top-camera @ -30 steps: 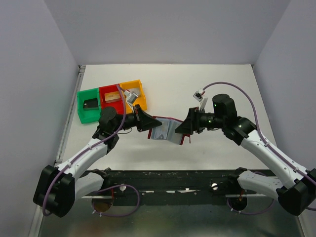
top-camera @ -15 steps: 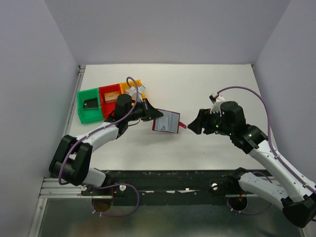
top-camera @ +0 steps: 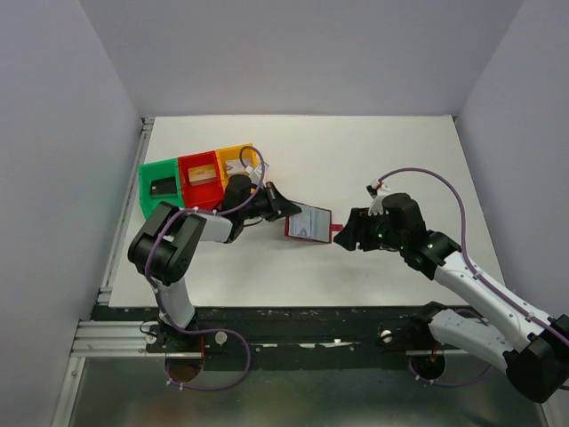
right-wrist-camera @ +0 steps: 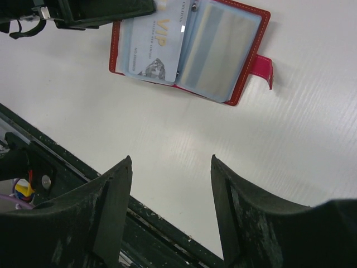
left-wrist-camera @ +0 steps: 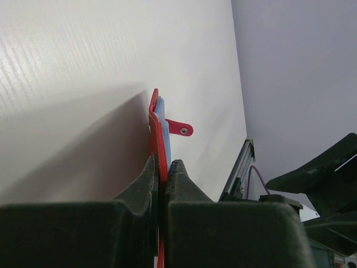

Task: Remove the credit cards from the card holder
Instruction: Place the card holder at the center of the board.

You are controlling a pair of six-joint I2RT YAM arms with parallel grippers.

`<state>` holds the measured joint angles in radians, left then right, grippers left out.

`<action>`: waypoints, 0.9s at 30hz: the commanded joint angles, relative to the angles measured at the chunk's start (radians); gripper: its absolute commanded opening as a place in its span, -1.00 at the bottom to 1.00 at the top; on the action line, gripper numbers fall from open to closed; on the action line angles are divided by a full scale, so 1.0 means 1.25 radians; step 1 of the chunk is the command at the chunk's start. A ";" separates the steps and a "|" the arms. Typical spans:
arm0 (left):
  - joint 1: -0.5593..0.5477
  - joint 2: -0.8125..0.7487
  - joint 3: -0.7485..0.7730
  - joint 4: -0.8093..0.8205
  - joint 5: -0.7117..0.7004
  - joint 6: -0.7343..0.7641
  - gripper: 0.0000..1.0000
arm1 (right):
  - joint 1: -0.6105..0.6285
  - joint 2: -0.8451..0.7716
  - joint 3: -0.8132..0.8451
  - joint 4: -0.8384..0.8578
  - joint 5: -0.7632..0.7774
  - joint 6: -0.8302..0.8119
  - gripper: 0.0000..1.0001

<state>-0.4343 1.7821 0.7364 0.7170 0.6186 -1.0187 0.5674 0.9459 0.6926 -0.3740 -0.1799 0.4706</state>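
Observation:
The card holder (top-camera: 309,222) is a dark red bifold wallet, held open just above the table at centre. My left gripper (top-camera: 284,212) is shut on its left edge; in the left wrist view the fingers (left-wrist-camera: 163,163) pinch the red cover (left-wrist-camera: 153,125) edge-on, with the snap tab (left-wrist-camera: 180,128) beyond. My right gripper (top-camera: 348,235) is open and empty just right of the tab (top-camera: 336,229). The right wrist view shows the open wallet (right-wrist-camera: 245,50) with a pale card marked VIP (right-wrist-camera: 153,44) in its blue sleeve, ahead of the open jaws (right-wrist-camera: 170,159).
Green (top-camera: 148,194), red (top-camera: 197,160) and orange (top-camera: 260,176) bins stand in a row at back left. A black card (top-camera: 163,187) lies in the green bin and a gold-tan card (top-camera: 204,175) in the red one. The dark table rail (right-wrist-camera: 67,184) runs along the near edge.
One second ago both grippers were at the wallet. The right gripper has drawn back slightly. The left arm has carried the wallet a little to the right and turned it flatter.

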 commanded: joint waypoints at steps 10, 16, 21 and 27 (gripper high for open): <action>-0.004 -0.017 0.083 -0.173 -0.022 0.130 -0.08 | -0.004 0.020 -0.021 0.043 -0.005 0.003 0.32; 0.009 -0.065 0.121 -0.341 -0.066 0.218 0.14 | -0.004 0.019 -0.013 0.028 0.004 -0.006 0.36; 0.047 -0.153 0.131 -0.495 -0.140 0.279 0.30 | -0.004 0.024 -0.006 0.018 0.026 -0.016 0.39; 0.029 -0.268 0.161 -0.722 -0.424 0.345 0.35 | -0.004 0.034 -0.005 0.029 0.096 -0.025 0.40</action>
<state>-0.3721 1.5436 0.8803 0.0853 0.4030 -0.6811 0.5674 0.9764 0.6720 -0.3416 -0.1421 0.4656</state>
